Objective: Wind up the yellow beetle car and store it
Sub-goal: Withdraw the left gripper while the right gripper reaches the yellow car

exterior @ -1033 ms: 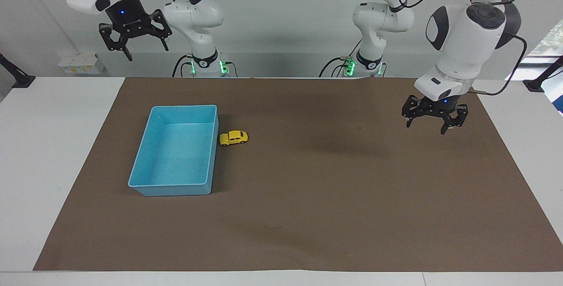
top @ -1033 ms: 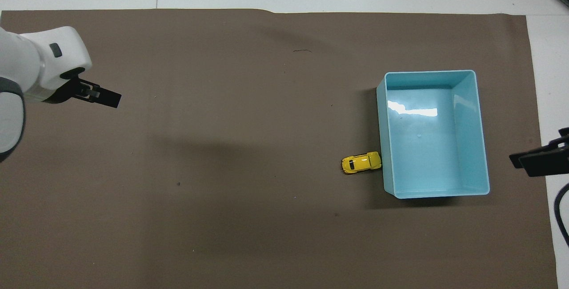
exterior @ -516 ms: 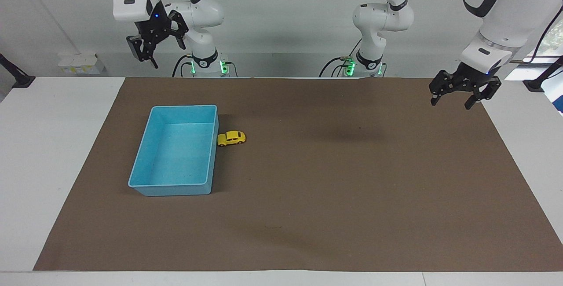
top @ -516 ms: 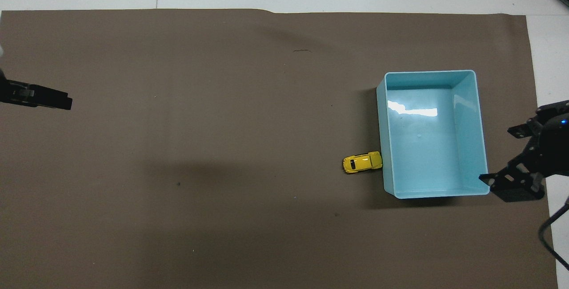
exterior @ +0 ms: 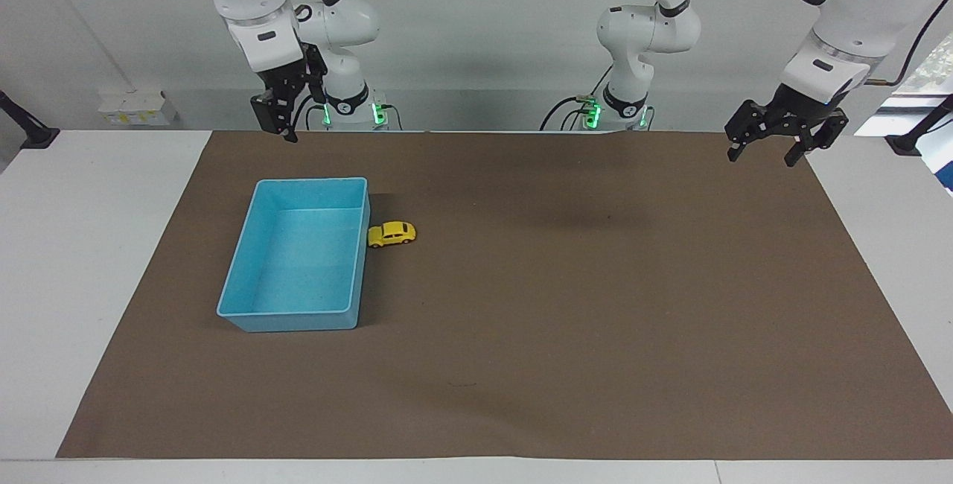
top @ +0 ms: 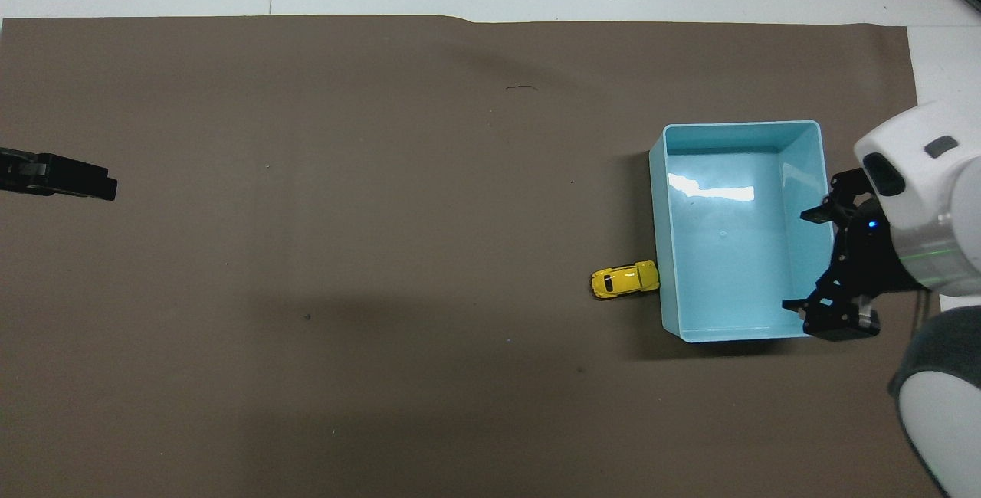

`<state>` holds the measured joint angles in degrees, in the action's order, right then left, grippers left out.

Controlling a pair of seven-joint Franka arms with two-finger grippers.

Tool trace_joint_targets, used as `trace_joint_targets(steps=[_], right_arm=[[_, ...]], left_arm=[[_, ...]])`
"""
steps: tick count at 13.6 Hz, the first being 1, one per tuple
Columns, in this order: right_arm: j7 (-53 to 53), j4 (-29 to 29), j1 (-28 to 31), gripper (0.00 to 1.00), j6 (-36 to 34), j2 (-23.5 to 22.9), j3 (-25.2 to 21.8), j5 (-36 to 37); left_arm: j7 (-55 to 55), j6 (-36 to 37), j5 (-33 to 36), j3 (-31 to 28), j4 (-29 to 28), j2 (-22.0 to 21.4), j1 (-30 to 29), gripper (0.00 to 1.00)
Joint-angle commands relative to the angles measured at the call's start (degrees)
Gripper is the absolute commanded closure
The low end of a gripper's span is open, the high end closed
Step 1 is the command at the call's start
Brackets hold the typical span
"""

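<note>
The yellow beetle car (exterior: 391, 234) stands on the brown mat, against the outer wall of the blue bin (exterior: 298, 320) on the side toward the left arm; it also shows in the overhead view (top: 625, 280). The bin (top: 742, 124) holds nothing. My right gripper (exterior: 281, 130) hangs open and empty in the air, over the mat's edge by the robots, apart from the bin and car; from overhead (top: 805, 260) it overlaps the bin's wall. My left gripper (exterior: 770, 145) is open and empty, raised over the mat's corner at the left arm's end (top: 61, 176).
The brown mat (exterior: 566, 320) covers most of the white table (exterior: 82, 246). A small white box (exterior: 138, 108) sits off the table by the wall at the right arm's end.
My right gripper has swung inward and down toward the bin and turned edge-on. My left gripper has risen and drawn back to its end. The car rolled slightly against the bin.
</note>
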<state>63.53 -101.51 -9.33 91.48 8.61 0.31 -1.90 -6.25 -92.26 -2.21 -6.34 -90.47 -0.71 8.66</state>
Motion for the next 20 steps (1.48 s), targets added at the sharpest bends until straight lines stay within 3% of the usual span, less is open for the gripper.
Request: trace_joint_targets(steps=[1, 5, 10, 14, 20], right_arm=[[1.95, -6.31, -2.35, 0.0, 5.36, 1.33, 0.22, 0.06], [2.13, -13.43, -5.16, 0.0, 13.44, 0.8, 0.22, 0.76], [3.09, -18.8, -7.28, 0.0, 22.32, -3.76, 0.22, 2.42], [4.06, -20.82, -7.46, 0.0, 24.0, -4.21, 0.31, 2.78], [4.85, -27.59, -9.04, 0.0, 35.77, -6.41, 0.22, 2.96]], left_arm=[[1.15, 2.6, 0.1, 0.8, 1.08, -0.34, -1.01, 0.0], [1.07, 4.18, 0.11, 7.04, 1.26, -1.3, -7.77, 0.0], [0.98, 4.19, 0.02, 6.52, 0.73, -1.92, -7.78, 0.0], [0.98, 4.1, 0.02, 6.52, 0.73, -1.92, -7.69, 0.0], [0.98, 5.41, 0.02, 6.61, 0.65, -2.1, -7.69, 0.0]])
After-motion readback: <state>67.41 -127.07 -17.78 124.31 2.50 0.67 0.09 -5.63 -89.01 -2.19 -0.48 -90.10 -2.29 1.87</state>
